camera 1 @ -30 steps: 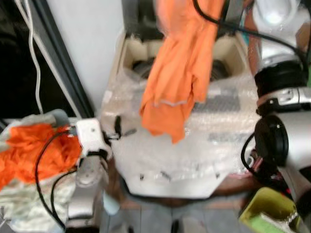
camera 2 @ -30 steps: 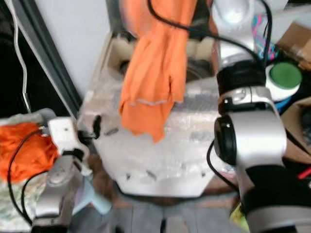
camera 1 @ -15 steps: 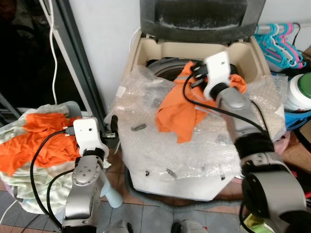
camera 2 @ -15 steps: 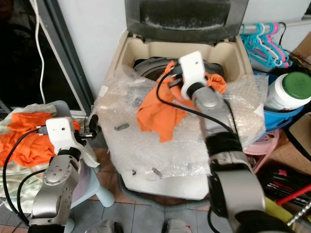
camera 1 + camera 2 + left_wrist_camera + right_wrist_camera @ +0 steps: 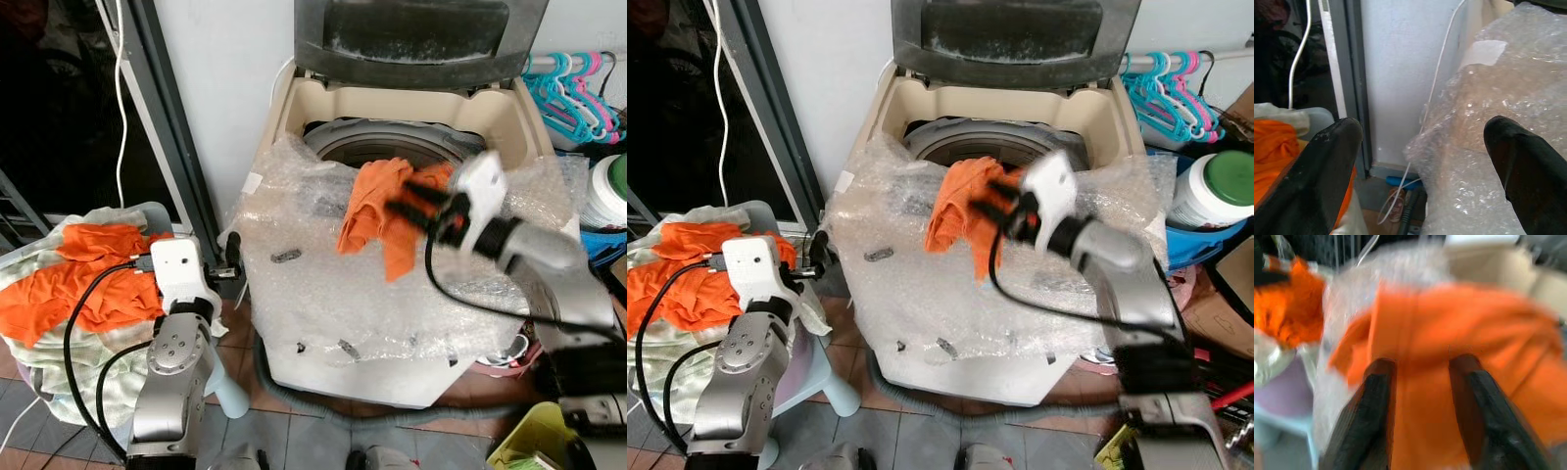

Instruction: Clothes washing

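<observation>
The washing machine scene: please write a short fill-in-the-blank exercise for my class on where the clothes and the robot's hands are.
1. The garment draped over the washing machine rim is coloured ____.
2. The front of the machine is wrapped in ____ wrap.
3. The washing machine's lid stands ____.
4. The right hand is at the orange garment; the left hand hovers beside the pile of clothes, its fingers ____.

Missing words: orange; bubble; open; open

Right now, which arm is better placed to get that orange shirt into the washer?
The right: its pincer is at the orange shirt on the washer rim. The left pincer hangs beside the machine.
</observation>
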